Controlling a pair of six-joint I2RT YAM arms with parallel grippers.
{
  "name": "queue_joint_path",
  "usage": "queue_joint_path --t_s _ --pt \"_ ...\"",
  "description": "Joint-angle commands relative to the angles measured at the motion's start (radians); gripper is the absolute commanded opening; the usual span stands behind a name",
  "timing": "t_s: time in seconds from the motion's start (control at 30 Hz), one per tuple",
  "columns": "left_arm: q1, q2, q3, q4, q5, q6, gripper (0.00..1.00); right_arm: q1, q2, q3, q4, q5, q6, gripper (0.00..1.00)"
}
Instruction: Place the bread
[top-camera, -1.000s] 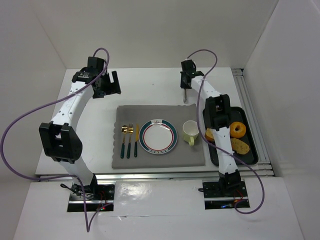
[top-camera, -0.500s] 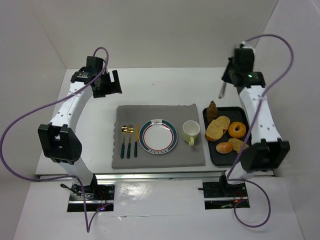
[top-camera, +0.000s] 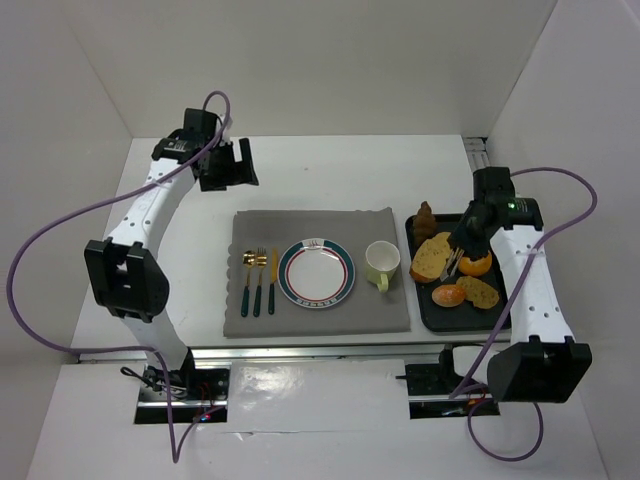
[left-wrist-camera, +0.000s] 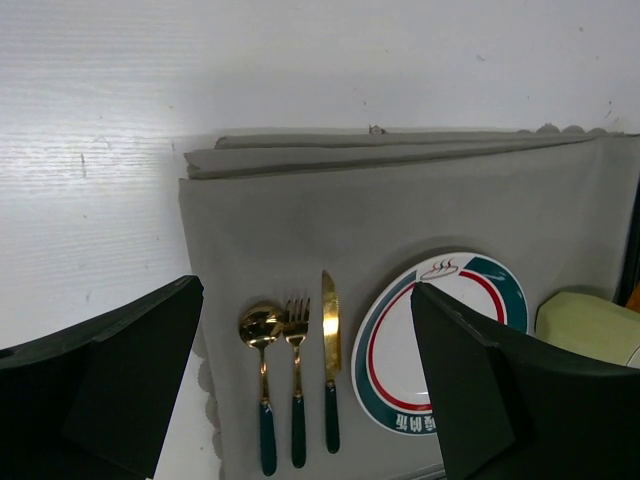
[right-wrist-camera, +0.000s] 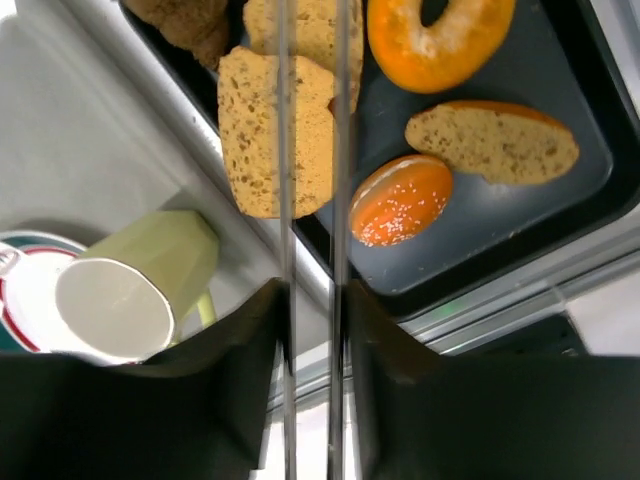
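Note:
The bread (top-camera: 481, 265), a glossy orange ring bun (right-wrist-camera: 440, 40), lies in the black tray (top-camera: 503, 312) at the right, partly hidden under my right arm in the top view. My right gripper (top-camera: 470, 230) hovers over the tray, shut on a pair of thin metal tongs (right-wrist-camera: 312, 150). The tongs' two blades stand slightly apart, reaching over the brown bread slices (right-wrist-camera: 275, 130) just left of the ring bun, with nothing between them. My left gripper (top-camera: 235, 165) hangs open and empty over the far left of the table, above the mat's back edge (left-wrist-camera: 305, 290).
A grey mat (top-camera: 300, 225) holds gold cutlery (top-camera: 258, 275), a rimmed plate (top-camera: 316, 273) and a pale green cup (top-camera: 381, 264). The tray (right-wrist-camera: 560, 90) also carries a seeded oval roll (right-wrist-camera: 400, 200), a flat slice (right-wrist-camera: 490, 140) and a dark brown lump (top-camera: 425, 218). Rails run along the right edge.
My right arm swung from the back middle of the table to the right and rose over the tray with the tongs. The left gripper shifted slightly right.

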Motion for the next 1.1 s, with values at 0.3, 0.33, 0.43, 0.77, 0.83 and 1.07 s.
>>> queue_joint_path --t_s 0.3,0.33,0.43,0.77,0.83,1.07 --pt "-0.020 0.038 0.000 -0.010 0.008 0.051 0.99 -0.062 0.013 -0.029 -0.025 0.025 0.029 0.49" --pt "-0.020 0.038 -0.011 -0.010 0.008 0.051 0.99 -0.071 0.023 -0.029 -0.025 0.041 0.029 0.49" --pt "-0.020 0.038 -0.011 -0.010 0.008 0.051 0.99 -0.071 0.033 -0.029 -0.025 0.052 0.029 0.49" --pt "-0.020 0.038 -0.011 -0.010 0.008 0.051 0.99 -0.099 0.065 -0.061 0.070 0.027 -0.016 0.51" --pt "-0.020 0.038 -0.011 -0.010 -0.001 0.051 0.99 -0.099 0.086 -0.075 0.079 0.027 -0.026 0.51" --pt "-0.020 0.038 -0.011 -0.010 -0.001 0.051 0.99 -0.108 0.096 -0.109 0.110 -0.005 -0.045 0.51"
